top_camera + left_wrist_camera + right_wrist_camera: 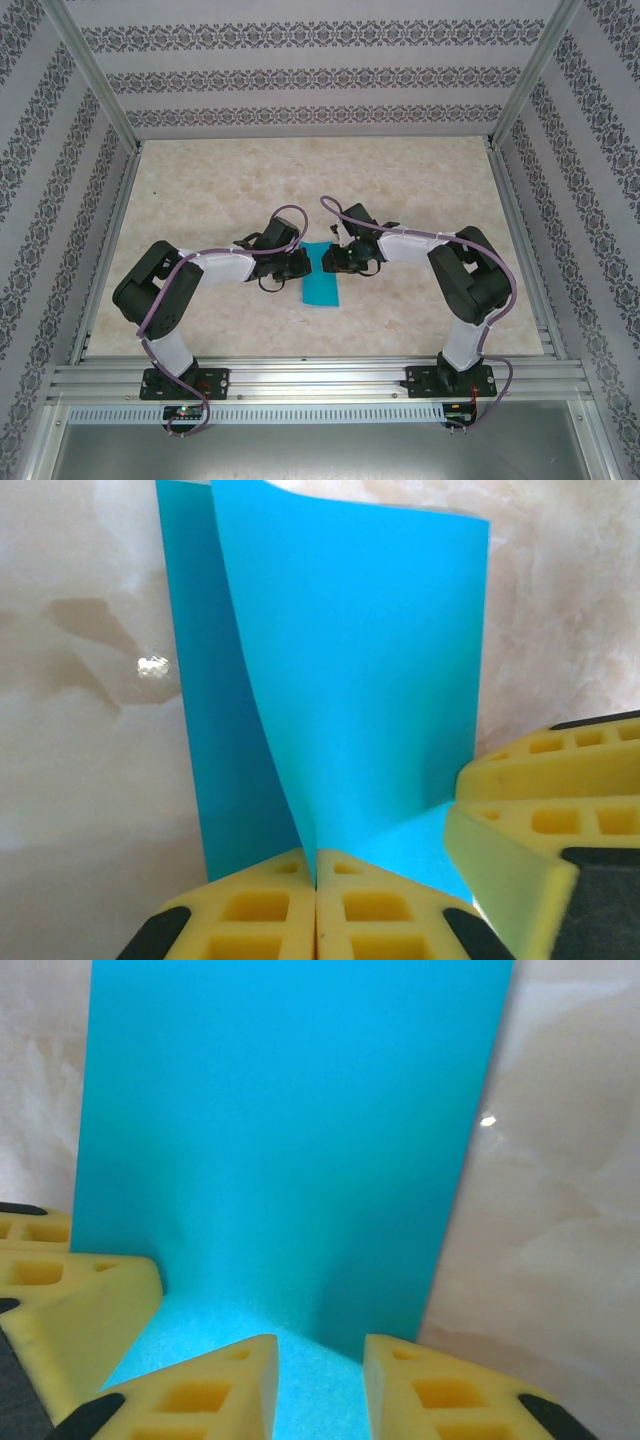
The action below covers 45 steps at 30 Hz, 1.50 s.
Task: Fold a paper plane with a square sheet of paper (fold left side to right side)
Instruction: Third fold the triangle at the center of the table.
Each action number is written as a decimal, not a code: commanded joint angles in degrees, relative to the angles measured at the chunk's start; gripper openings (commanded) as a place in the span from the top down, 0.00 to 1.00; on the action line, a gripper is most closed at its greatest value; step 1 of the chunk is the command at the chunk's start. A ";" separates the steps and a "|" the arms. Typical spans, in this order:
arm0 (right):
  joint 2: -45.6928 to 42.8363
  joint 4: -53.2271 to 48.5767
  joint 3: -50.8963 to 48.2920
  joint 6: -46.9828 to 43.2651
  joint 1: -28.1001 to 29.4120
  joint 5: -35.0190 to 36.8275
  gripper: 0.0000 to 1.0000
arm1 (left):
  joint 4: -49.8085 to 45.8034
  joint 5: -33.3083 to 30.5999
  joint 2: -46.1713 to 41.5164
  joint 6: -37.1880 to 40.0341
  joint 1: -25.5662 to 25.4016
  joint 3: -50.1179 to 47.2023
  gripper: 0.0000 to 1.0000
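A thin, bright teal-blue sheet of paper [322,285] lies as a narrow strip on the pale marbled table [420,190], near its middle. At the sheet's left edge the left gripper [317,870] has its yellow foam fingers [260,910] pressed together. They pinch an upper layer of the sheet, which curls up off the layer beneath. At the sheet's right edge the right gripper [320,1360] stands with its fingers [430,1390] spread, and the sheet shows in the gap between them.

No legible text or markings
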 commanded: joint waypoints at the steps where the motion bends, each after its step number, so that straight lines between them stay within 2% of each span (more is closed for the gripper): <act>1: -5.22 0.01 -1.27 -2.31 -0.62 3.99 0.64 | 1.14 -0.07 -0.56 -1.46 0.45 -0.01 0.92; 5: -11.76 1.39 -5.28 -2.98 0.06 6.03 0.58 | 1.11 0.04 -1.17 -2.02 0.43 -0.11 0.92; 9: -19.56 3.45 -11.33 -4.66 3.66 9.97 0.56 | 1.41 0.67 -1.35 -2.54 0.50 -0.04 0.92; 14: -29.62 8.21 -19.46 -6.09 11.82 18.30 0.51 | 1.59 1.85 -0.96 -2.88 0.44 0.39 0.92; 18: -32.53 9.24 -21.50 -9.39 20.80 24.92 0.46 | 1.84 2.10 -0.58 -2.88 0.41 0.58 0.92; 21: -30.77 8.43 -20.44 -12.36 26.45 29.25 0.41 | 1.85 2.27 -0.23 -2.88 0.43 0.76 0.92; 26: -23.27 6.63 -15.88 -17.17 32.18 34.10 0.34 | 2.00 2.38 0.05 -3.05 0.43 0.97 0.93; 32: -15.37 5.70 -11.46 -20.55 33.82 36.32 0.33 | 1.24 2.37 -0.04 -2.79 0.43 1.42 0.93; 41: -9.19 4.28 -8.41 -23.48 34.56 38.63 0.31 | 0.82 2.32 -0.21 -2.53 0.43 1.64 0.93; 45: -9.06 4.69 -8.35 -23.06 34.47 40.00 0.39 | 0.66 2.31 -0.21 -2.44 0.45 1.55 0.93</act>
